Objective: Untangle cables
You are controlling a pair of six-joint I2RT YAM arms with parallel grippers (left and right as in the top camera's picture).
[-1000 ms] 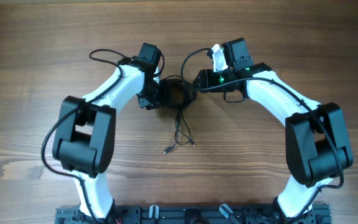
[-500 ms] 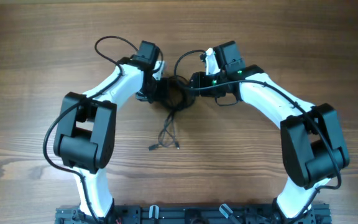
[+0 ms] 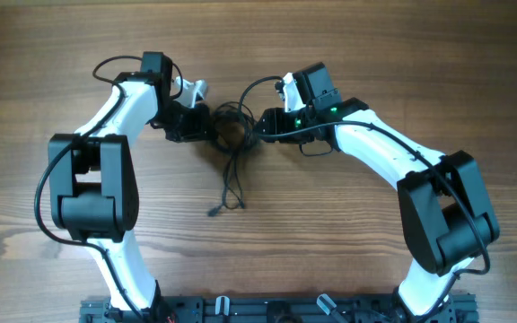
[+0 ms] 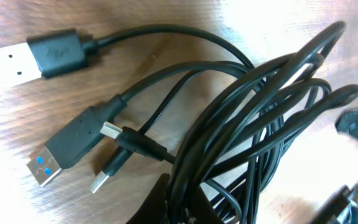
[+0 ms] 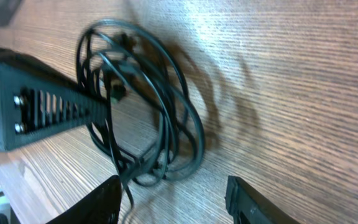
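The cables [image 3: 232, 132] are thin black cords coiled in a tangled bundle at the table's middle back. Loose ends trail down to small plugs [image 3: 214, 213]. My left gripper [image 3: 206, 126] is at the bundle's left side, shut on several strands [image 4: 229, 137], which run between its dark fingers [image 4: 160, 199]. USB plugs [image 4: 61, 152] lie fanned out on the wood just beyond. My right gripper [image 3: 257, 127] is at the bundle's right side and stands open. In the right wrist view the coil [image 5: 148, 112] lies just ahead of its spread fingers [image 5: 253, 199], with only one thin strand running down beside the left finger.
Bare wooden table [image 3: 375, 54] lies all around the bundle. The left gripper's black body [image 5: 42, 112] crosses over the coil in the right wrist view. The arms' own thicker black wires loop above each wrist [image 3: 115, 65].
My left gripper has shut on the cables and moved left, dragging the bundle and its trailing ends with it. My right gripper has followed leftward, staying open.
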